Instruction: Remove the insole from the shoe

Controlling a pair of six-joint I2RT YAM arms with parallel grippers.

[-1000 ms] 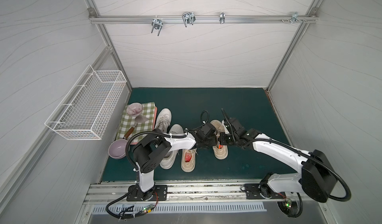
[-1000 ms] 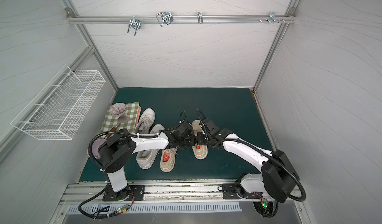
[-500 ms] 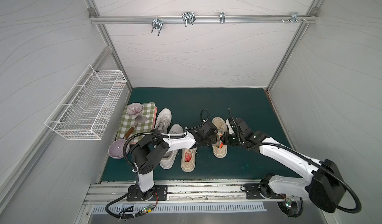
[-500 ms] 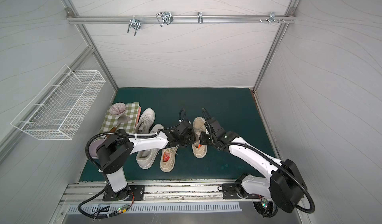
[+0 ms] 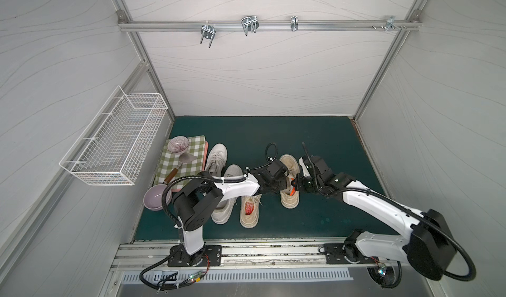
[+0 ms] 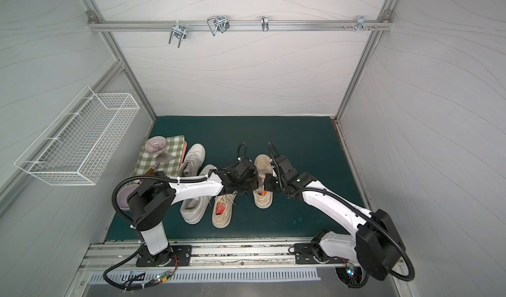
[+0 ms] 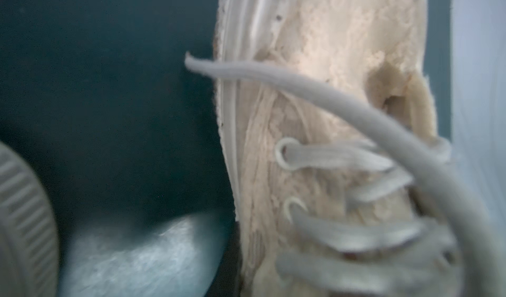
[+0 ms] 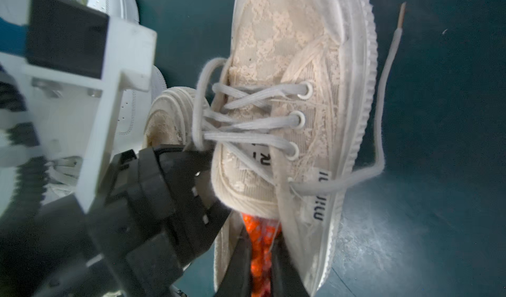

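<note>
Beige shoe (image 5: 289, 203) sits mid green mat (image 5: 315, 145); right gripper (image 8: 260, 257) pinches the orange insole (image 8: 257, 227), still inside the shoe opening; left gripper (image 8: 212, 183) clamped on shoe's lace-side wall

Left end effector (image 8: 212, 183) tighter on shoe (image 8: 273, 35)

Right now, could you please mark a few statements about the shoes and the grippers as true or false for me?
1. The right gripper pinches the orange insole of the beige shoe. True.
2. The wire basket holds a shoe. False: it is empty.
3. A second beige shoe lies on the green mat with its insole inside. True.
4. The pinched insole lies flat on the mat. False: it is in the shoe's opening, between the gripper's fingers.
</note>
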